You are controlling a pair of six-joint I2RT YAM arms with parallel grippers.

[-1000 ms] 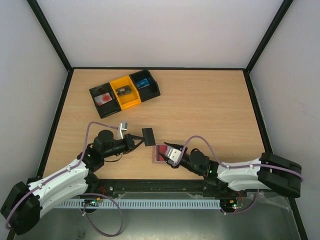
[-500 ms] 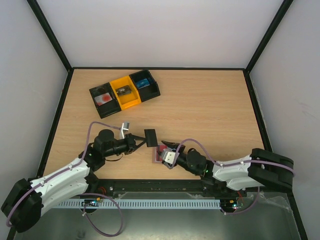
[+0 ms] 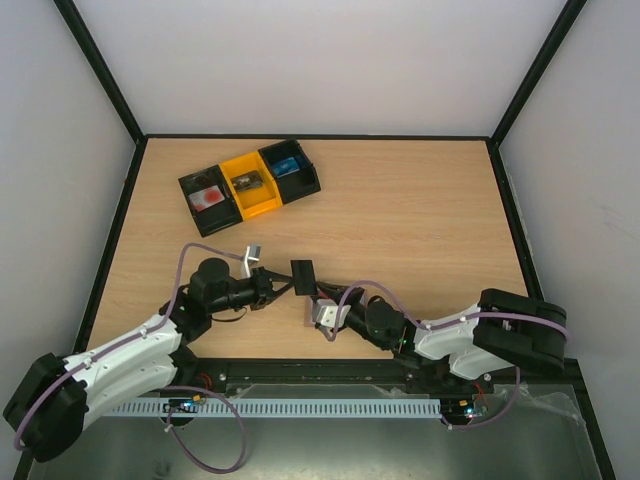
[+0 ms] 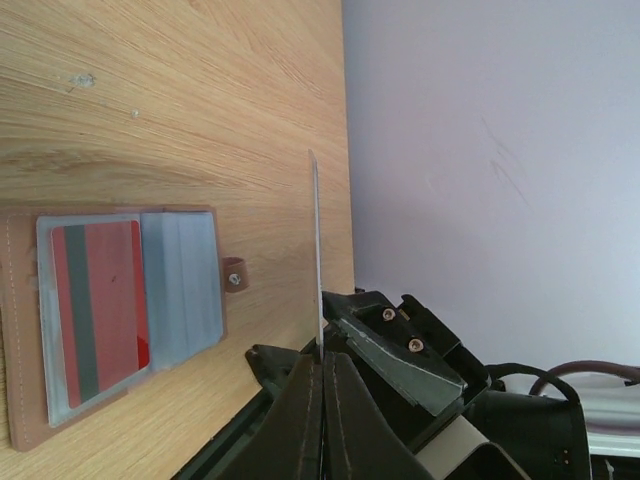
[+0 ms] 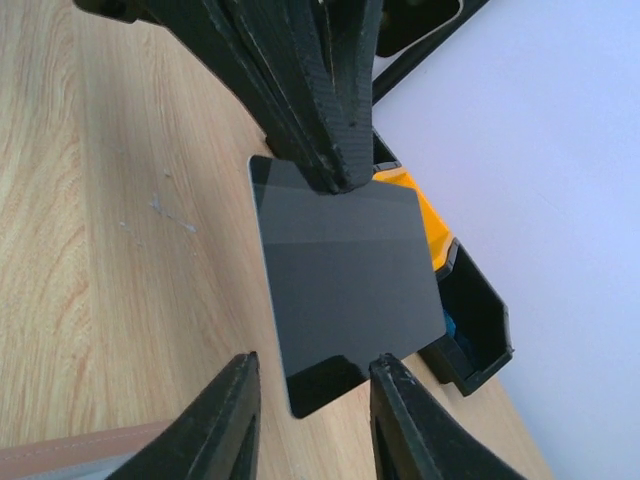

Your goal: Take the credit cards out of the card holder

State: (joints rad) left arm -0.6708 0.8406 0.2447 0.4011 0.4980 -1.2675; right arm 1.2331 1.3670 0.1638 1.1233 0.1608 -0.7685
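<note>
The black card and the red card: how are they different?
The black card is plain and dark; the red card has a grey stripe. The black card is pinched in the left pincer; the red card lies flat in the open card holder. Both are thin rectangles.

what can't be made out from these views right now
- Top view: the card holder is mostly under the right gripper; the contents of the bins are too small to tell.
- Right wrist view: the bottom edge cuts the card holder to a strip.
- Left wrist view: the black card shows edge-on only; the red card hides whatever might sit behind it.
</note>
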